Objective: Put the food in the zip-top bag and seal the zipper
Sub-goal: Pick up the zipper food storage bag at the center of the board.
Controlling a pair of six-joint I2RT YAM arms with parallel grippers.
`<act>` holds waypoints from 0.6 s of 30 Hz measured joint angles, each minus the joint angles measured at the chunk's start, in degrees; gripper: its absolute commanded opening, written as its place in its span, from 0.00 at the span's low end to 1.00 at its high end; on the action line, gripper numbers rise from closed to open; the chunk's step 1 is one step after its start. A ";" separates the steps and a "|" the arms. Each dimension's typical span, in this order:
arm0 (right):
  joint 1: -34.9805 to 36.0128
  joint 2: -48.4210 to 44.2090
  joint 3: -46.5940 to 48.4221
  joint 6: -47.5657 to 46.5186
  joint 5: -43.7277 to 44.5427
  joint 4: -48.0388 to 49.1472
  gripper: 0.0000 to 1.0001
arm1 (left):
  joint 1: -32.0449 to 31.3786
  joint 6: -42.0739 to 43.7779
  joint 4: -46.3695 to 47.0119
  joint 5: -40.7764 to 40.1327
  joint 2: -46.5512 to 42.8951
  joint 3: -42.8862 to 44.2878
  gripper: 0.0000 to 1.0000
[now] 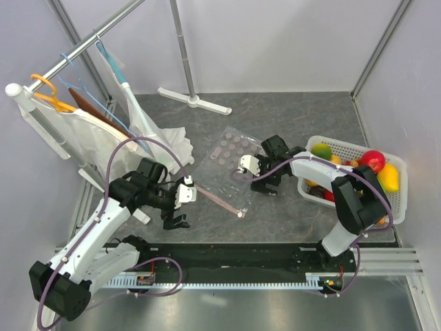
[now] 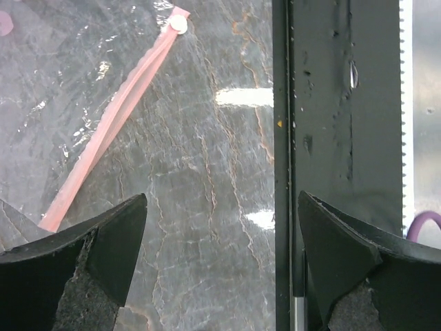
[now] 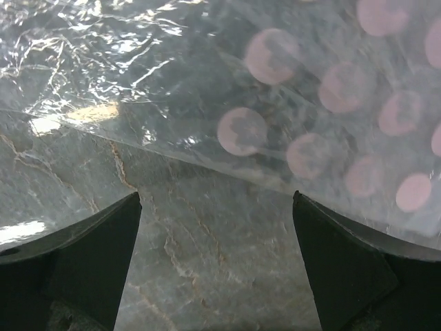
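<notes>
Zip-top bag (image 1: 227, 162) is lying flat on the surface between the two pincers, empty as far as I can tell, its dotted side edge showing just ahead of the right pincer (image 3: 217, 203). Left pincer (image 2: 220, 207) is hovering with jaws apart, holding nothing; right pincer is likewise standing wide and empty. Zipper (image 2: 114, 114) is running as the long axis of the mouth edge, slanting away to the right of the left pincer, white slider tab (image 2: 178, 25) sitting at its far end. Mouth is facing the left pincer, closed bottom pointing away from it. Food (image 1: 372, 162) is waiting in the white basket (image 1: 400, 200), to the right of the right pincer. Judging the step as getting the mouth open: left pincer should be swinging right over the strip, pinching one lip only; whether the strip is zipped, cannot tell.
</notes>
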 measured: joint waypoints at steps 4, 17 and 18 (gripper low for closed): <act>1.07 -0.07 -2.32 -5.88 0.02 4.28 0.96 | -1.38 -3.26 2.97 -0.46 0.72 0.02 0.96; 2.80 6.19 1.01 -18.36 0.33 8.76 0.02 | -3.50 -7.58 8.50 -2.67 2.51 0.02 0.93; 2.84 6.38 1.03 -18.93 0.46 8.41 0.00 | -3.50 -7.76 8.74 -2.73 2.73 0.02 0.92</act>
